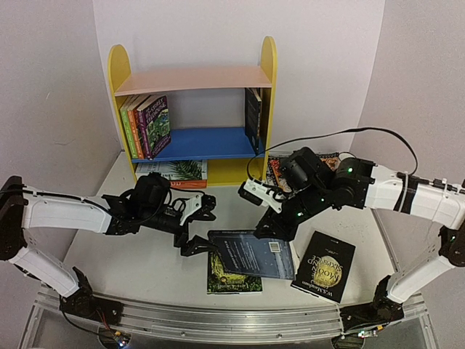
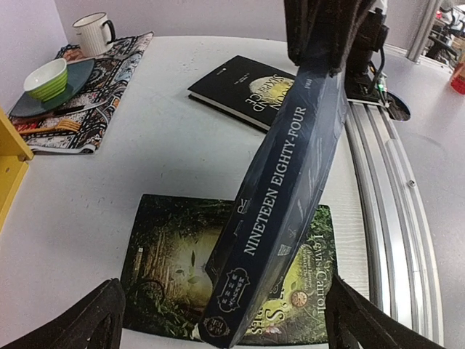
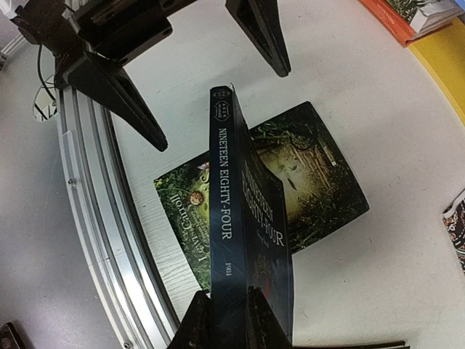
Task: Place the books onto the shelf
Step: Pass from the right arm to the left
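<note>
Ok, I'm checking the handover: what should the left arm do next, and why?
Probably close the left gripper on the dark blue book's free end. Its open fingers flank that end, while the right gripper pinches the other end, holding the book tilted over the green book.

Soft, even light from above fills my wrist views and falls bright on the white tabletop (image 1: 145, 254). The dark blue glossy paperback lettered NINETEEN EIGHTY-FOUR (image 2: 290, 189) carries a pale sheen, with a faint shadow beneath it. Beside it, the silver metal rail (image 2: 385, 218) bows with lens distortion.
</note>
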